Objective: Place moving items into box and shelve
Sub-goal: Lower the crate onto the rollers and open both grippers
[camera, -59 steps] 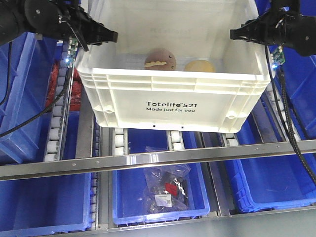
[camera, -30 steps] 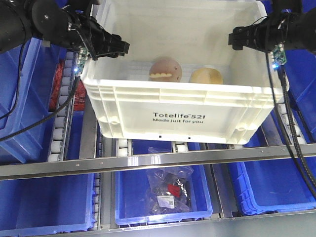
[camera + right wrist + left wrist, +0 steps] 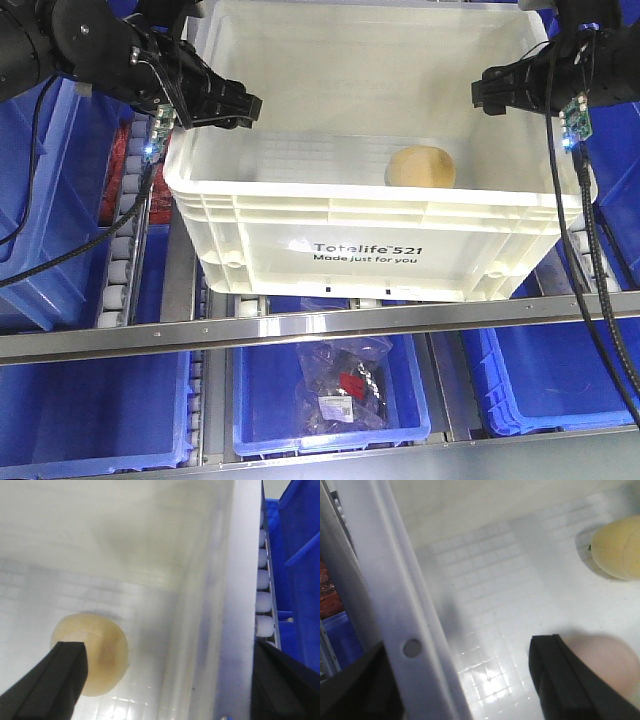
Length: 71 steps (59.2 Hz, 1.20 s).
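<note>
Even, bright light overhead. The front view is sharp; both wrist views are soft and blurred, with glare spots on the box (image 3: 490, 680) floor and faint shadows under the lumps (image 3: 92, 660).

white box (image 3: 380, 215) with black print, yellow-tan item (image 3: 421, 167), blue bins (image 3: 70, 410)

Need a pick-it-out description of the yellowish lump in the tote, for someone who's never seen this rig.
Find the big white tote printed "Totelife 521", straddled at its side rims by the left gripper and right gripper. Look on its floor toward the right wall: the pale yellow-tan bun-like lump sits there. A pinker lump shows only in the left wrist view; this one is yellower.
</note>
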### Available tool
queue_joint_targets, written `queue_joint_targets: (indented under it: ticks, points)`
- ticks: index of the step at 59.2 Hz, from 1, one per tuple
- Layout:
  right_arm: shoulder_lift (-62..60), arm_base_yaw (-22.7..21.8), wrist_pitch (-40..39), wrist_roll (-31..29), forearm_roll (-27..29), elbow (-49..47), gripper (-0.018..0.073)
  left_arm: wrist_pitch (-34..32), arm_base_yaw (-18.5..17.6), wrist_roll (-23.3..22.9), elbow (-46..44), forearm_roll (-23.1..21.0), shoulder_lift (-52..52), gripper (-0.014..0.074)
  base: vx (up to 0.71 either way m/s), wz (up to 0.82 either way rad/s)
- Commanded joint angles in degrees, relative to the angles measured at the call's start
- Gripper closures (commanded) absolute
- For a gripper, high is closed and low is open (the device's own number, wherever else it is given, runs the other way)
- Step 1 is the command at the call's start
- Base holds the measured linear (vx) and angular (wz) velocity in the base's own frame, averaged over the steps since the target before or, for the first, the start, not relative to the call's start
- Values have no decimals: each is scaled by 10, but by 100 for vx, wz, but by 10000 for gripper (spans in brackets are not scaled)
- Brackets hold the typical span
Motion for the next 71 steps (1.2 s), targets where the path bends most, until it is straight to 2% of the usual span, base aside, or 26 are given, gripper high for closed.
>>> queue_joint_targets:
  ticks: [1, 27, 49, 58, 71]
  points:
    - [-35, 22, -36, -4, 38, -24, -35, -77, -37, 11, -26, -83, -40, 58, 0, 0]
    - [-35, 22, -36, -4, 39, -24, -35, 11, -37, 11, -26, -81, -41, 58, 0, 0]
    - [-35, 22, -37, -4, 39, -24, -35, 6, -37, 11, -26, -81, -41, 58, 0, 0]
    - [-35, 22, -37, -4, 39, -24, -35, 9, -37, 11, -26, -44, -39, 63, 0, 0]
    - [-35, 22, -37, -4, 39, -24, -35, 9, -37, 11, -26, -40, -39, 63, 0, 0]
